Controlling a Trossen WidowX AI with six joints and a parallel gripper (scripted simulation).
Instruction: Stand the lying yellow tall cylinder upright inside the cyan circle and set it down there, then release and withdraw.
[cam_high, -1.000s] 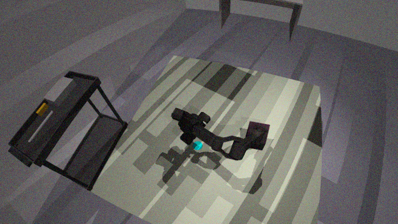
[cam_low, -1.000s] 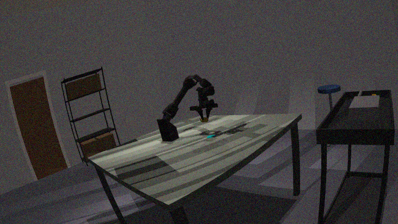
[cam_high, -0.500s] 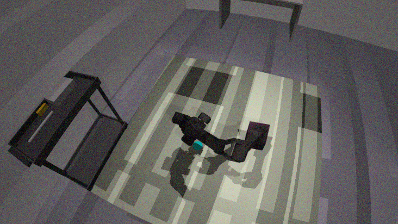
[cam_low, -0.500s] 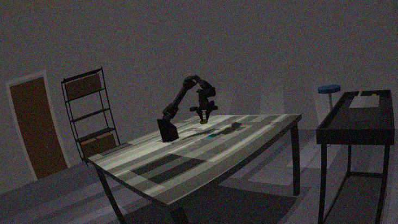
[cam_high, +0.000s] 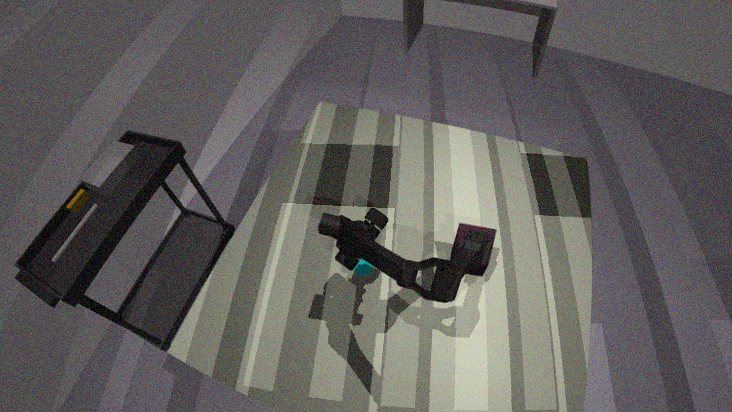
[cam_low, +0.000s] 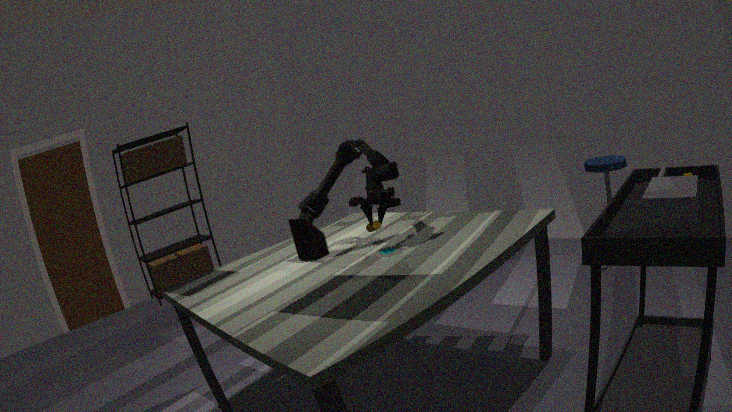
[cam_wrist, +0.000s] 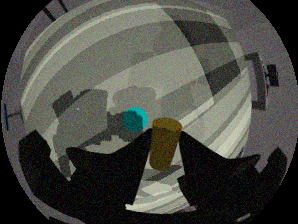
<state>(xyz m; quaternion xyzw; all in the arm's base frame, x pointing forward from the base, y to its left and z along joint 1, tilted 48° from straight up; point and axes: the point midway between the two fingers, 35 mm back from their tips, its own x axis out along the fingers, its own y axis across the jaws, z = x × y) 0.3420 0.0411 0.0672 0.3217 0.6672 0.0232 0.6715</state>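
The yellow tall cylinder (cam_low: 374, 226) (cam_wrist: 165, 145) is held across the fingertips of my gripper (cam_low: 375, 223) (cam_wrist: 165, 133), which is shut on it. It hangs above the table, apart from it, and looks closer to level than upright in the exterior view. One round end shows in the wrist view. In the top view the arm hides the cylinder. The cyan circle (cam_high: 363, 267) (cam_low: 387, 250) (cam_wrist: 142, 116) lies flat on the table, partly in shadow. In the wrist view it shows just left of and beyond the cylinder's near round end.
The striped-looking table (cam_high: 461, 378) (cam_low: 317, 358) carries the arm's base (cam_high: 473, 245) (cam_low: 308, 243) and the arm's shadows. A dark cart (cam_high: 130, 186) (cam_low: 653, 250) stands off one side of the table. A shelf rack (cam_low: 166, 212) and a blue stool (cam_low: 604, 163) stand farther off.
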